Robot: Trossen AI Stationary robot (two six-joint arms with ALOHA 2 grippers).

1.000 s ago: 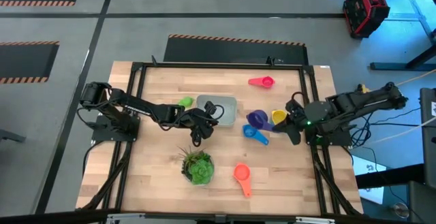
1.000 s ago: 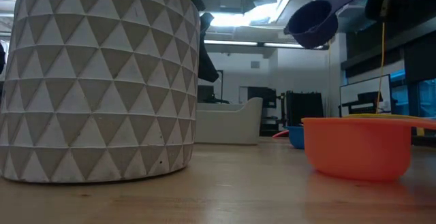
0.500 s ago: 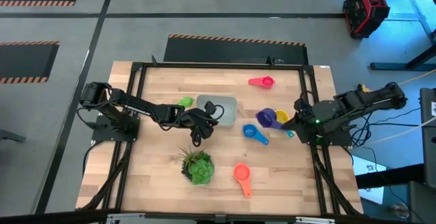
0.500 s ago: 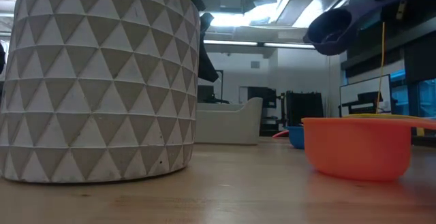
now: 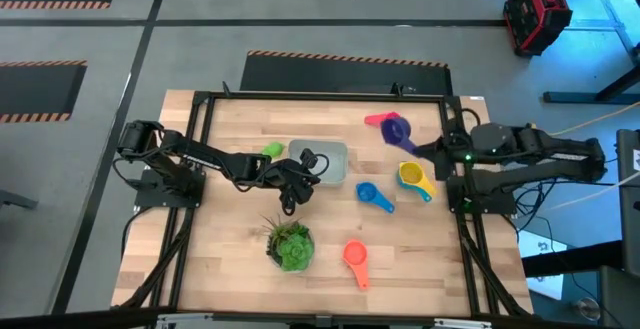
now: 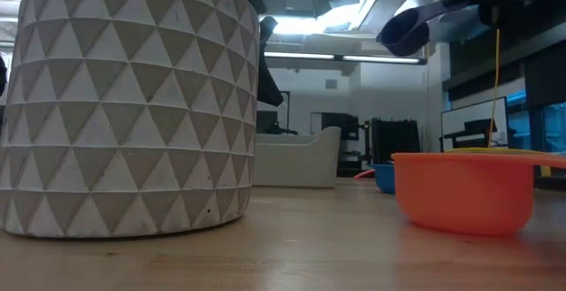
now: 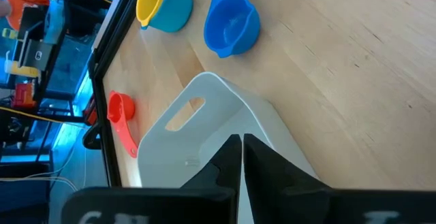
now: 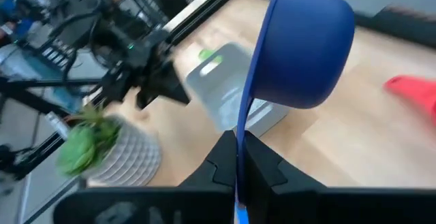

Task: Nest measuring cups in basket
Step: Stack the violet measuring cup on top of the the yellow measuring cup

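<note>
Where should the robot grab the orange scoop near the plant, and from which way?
By its short handle, coming straight down from above. In the high view the orange-red cup lies flat on the table, bowl toward the plant and handle pointing away toward the table's near edge. The handle looks thin enough for an end effector to pinch across it, with nothing crowding it.

Wooden table [image 5: 230, 209] carries basket [image 5: 322, 162], potted plant [image 5: 290, 246], and apparently five measuring cups [image 5: 376, 197].
</note>
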